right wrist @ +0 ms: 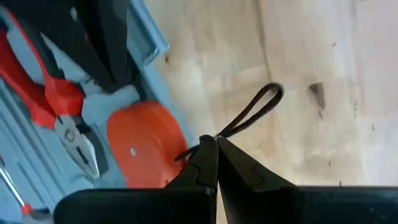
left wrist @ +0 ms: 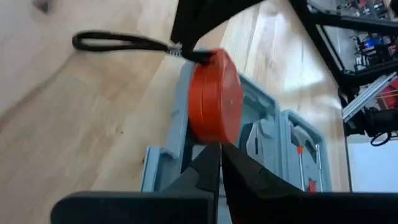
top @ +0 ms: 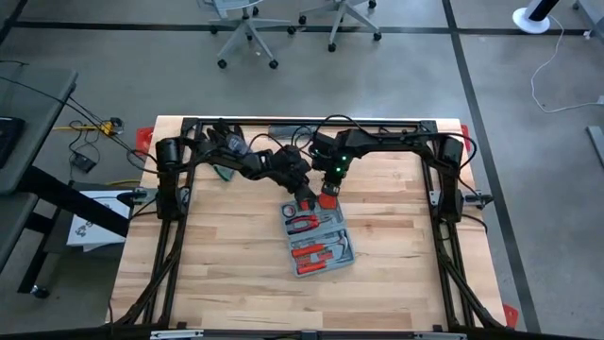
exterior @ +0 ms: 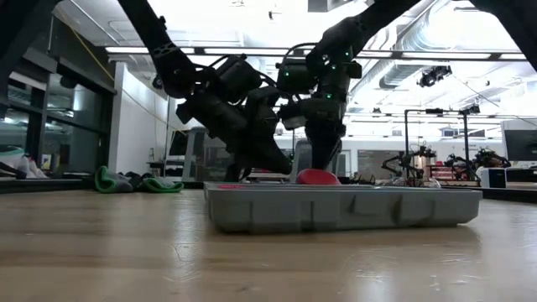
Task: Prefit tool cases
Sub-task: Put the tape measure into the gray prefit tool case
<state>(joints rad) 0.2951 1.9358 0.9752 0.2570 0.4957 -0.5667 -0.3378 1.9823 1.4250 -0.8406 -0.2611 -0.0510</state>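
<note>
The blue-grey tool case lies open mid-table with red-handled tools in its recesses; pliers show in the right wrist view. A round orange-red tape measure stands on edge at the case's far end, and its black strap loop lies out over the wood. My right gripper is above it, shut on the strap. My left gripper is shut, coming in low from the table's left, with its tips at the tape measure's rim. My right gripper pinches the black strap between its two fingers, right where it joins the tape measure. The fingers point steeply down from above. The tape measure shows above the case's rim; whether it rests in the case I cannot tell. My left gripper's shut fingertips stand at the tape measure's edge, slanting down from the table's left; whether they touch it I cannot tell.
Green and dark gloves lie at the table's far left. The black frame rails run along the table's sides and far edge. Bare wood spreads in front of the case.
</note>
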